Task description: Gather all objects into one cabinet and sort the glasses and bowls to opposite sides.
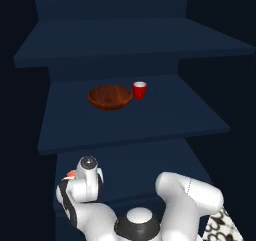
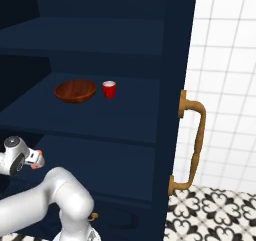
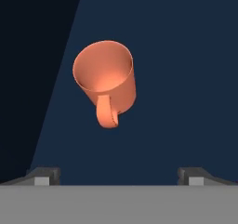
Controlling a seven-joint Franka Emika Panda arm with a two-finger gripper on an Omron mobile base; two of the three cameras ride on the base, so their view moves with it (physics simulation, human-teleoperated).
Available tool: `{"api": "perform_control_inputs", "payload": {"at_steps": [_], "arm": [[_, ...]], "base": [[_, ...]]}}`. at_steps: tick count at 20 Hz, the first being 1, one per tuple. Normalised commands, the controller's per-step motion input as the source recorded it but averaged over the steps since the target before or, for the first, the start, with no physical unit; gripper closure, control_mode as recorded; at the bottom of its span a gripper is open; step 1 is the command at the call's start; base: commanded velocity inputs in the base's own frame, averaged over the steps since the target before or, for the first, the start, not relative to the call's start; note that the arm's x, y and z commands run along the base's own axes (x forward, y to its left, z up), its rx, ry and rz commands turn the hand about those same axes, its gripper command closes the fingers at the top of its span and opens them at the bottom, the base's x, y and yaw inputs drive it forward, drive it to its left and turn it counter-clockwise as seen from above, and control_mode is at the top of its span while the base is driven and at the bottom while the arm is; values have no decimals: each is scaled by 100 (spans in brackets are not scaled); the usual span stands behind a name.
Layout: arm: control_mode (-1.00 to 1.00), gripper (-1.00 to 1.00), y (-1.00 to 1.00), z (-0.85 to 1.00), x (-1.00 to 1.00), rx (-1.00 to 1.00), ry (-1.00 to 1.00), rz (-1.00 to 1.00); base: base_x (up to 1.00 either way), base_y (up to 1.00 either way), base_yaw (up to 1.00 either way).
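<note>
One salmon-orange cup (image 3: 105, 79) sits ahead of the spread end effector (image 3: 119, 175), untouched; handle toward the fingertips (image 3: 44, 174).

Your two base cameras look forward and down into the tall dark navy-blue cabinet (image 1: 125, 35), the red cup sharing its shelf with the wide reddish-brown wooden bowl (image 1: 110, 96), toward 11 o'clock from the right. Your hand camera looks closely down on the salmon-orange handled cup (image 3: 106, 79).
</note>
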Motion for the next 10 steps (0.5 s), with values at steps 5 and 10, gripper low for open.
{"api": "perform_control_inputs", "payload": {"at_steps": [5, 10], "arm": [[-100, -100, 23, -19, 30, 0, 5, -4], [-100, -100, 26, -34, 24, 0, 10, -4]], "base": [[0, 0, 0], [0, 0, 0]]}}
